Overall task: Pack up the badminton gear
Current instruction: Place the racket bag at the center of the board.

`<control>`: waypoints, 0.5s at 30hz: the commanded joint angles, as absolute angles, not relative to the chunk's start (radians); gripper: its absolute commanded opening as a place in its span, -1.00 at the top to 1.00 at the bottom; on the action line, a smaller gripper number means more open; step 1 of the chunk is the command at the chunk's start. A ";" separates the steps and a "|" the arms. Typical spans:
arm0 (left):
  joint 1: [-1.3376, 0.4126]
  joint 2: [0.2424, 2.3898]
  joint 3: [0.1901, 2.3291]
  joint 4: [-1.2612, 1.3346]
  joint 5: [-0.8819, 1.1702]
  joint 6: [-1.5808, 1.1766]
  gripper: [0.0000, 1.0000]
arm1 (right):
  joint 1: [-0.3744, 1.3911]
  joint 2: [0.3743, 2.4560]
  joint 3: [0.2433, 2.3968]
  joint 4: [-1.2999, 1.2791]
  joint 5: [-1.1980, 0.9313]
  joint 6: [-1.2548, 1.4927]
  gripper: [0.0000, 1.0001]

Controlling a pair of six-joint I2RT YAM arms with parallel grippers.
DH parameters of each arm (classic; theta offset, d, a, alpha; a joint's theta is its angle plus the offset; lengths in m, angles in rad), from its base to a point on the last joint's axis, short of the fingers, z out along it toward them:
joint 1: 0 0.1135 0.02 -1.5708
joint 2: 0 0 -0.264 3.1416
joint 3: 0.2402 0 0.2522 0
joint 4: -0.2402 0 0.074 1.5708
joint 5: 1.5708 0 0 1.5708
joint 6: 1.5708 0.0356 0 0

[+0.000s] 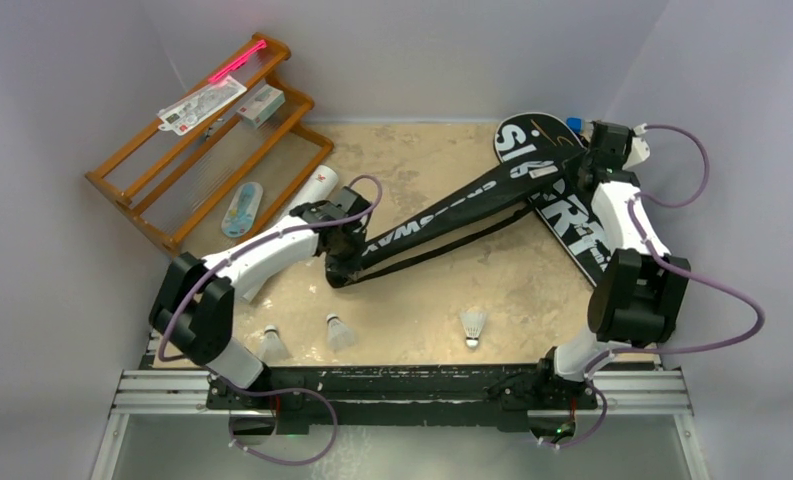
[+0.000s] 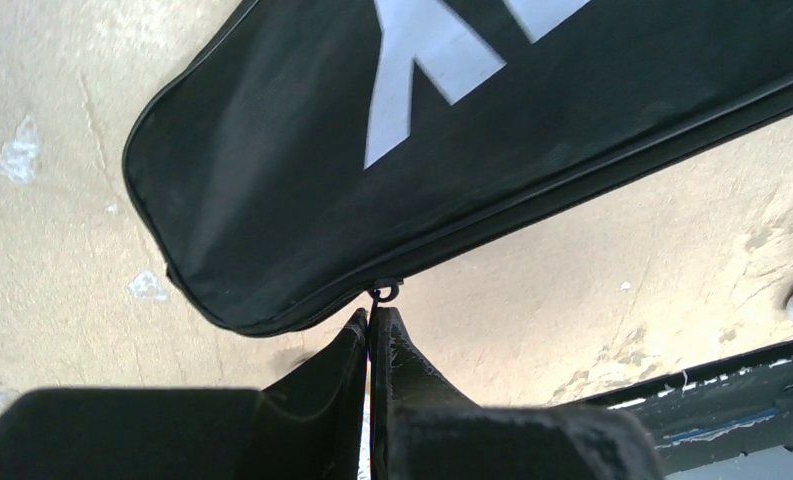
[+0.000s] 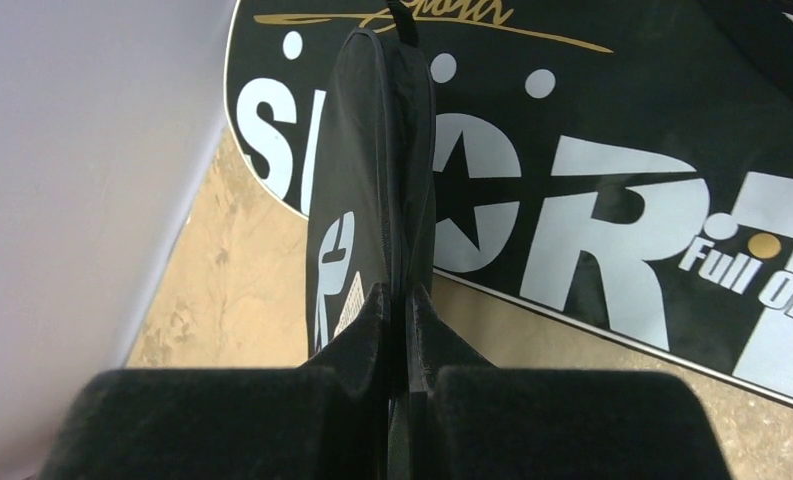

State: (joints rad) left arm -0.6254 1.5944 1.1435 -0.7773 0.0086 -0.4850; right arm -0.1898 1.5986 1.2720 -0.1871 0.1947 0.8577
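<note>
A black racket bag (image 1: 452,212) with white lettering stretches diagonally between my two grippers. My left gripper (image 1: 338,262) is shut on its zipper pull (image 2: 383,294) at the bag's narrow end (image 2: 452,150). My right gripper (image 1: 594,150) is shut on the wide end's edge (image 3: 372,180), which stands on edge. A second black bag (image 1: 572,215) lies flat at the back right, also in the right wrist view (image 3: 612,200). Three white shuttlecocks (image 1: 272,343) (image 1: 339,331) (image 1: 473,325) stand near the front. A white tube (image 1: 315,188) lies partly under my left arm. No rackets show.
An orange wooden rack (image 1: 207,140) stands at the back left with a white carton (image 1: 261,104), a pink-edged card (image 1: 204,103) and a small blue-patterned item (image 1: 241,208). Grey walls close the left, back and right. The metal rail (image 1: 402,390) runs along the front.
</note>
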 commanded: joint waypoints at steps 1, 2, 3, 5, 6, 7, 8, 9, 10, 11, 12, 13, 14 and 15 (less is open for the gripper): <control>-0.569 1.492 1.033 -0.788 0.025 -0.466 1.00 | -0.198 1.629 1.383 -0.131 0.222 0.827 1.00; -0.558 1.475 1.008 -0.774 0.045 -0.474 1.00 | -0.198 1.640 1.395 -0.132 0.218 0.825 1.00; -0.552 1.458 0.986 -0.762 0.052 -0.483 1.00 | -0.199 1.652 1.406 -0.131 0.209 0.823 1.00; -0.539 1.428 0.945 -0.743 0.078 -0.497 1.00 | -0.199 1.679 1.430 -0.123 0.181 0.816 1.00; -0.537 1.416 0.930 -0.736 0.086 -0.502 1.00 | -0.199 1.698 1.441 -0.120 0.164 0.815 1.00; -0.535 1.404 0.917 -0.729 0.097 -0.510 1.00 | -0.199 1.714 1.457 -0.119 0.153 0.816 1.00; -0.534 1.394 0.908 -0.723 0.113 -0.514 1.00 | -0.199 1.732 1.473 -0.119 0.144 0.821 1.00; -0.534 1.386 0.904 -0.725 0.119 -0.519 1.00 | -0.199 1.751 1.492 -0.122 0.138 0.824 1.00; -0.535 1.380 0.904 -0.730 0.122 -0.524 1.00 | -0.199 1.773 1.521 -0.129 0.134 0.826 1.00; -0.534 1.373 0.901 -0.730 0.127 -0.527 1.00 | -0.199 1.797 1.550 -0.136 0.126 0.823 1.00; -0.534 1.366 0.899 -0.729 0.135 -0.529 1.00 | -0.201 1.823 1.590 -0.147 0.116 0.819 1.00; -0.534 1.361 0.898 -0.729 0.144 -0.529 1.00 | -0.201 1.854 1.634 -0.163 0.104 0.816 1.00; -0.535 1.360 0.897 -0.730 0.156 -0.529 1.00 | -0.204 1.883 1.677 -0.172 0.081 0.804 1.00; -0.534 1.359 0.898 -0.726 0.173 -0.528 1.00 | -0.203 1.909 1.718 -0.170 0.051 0.789 1.00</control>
State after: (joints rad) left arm -0.5434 1.3956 0.9157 -0.6880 0.1284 -0.5156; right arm -0.1844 1.8496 1.5414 -0.2352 0.0750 0.8280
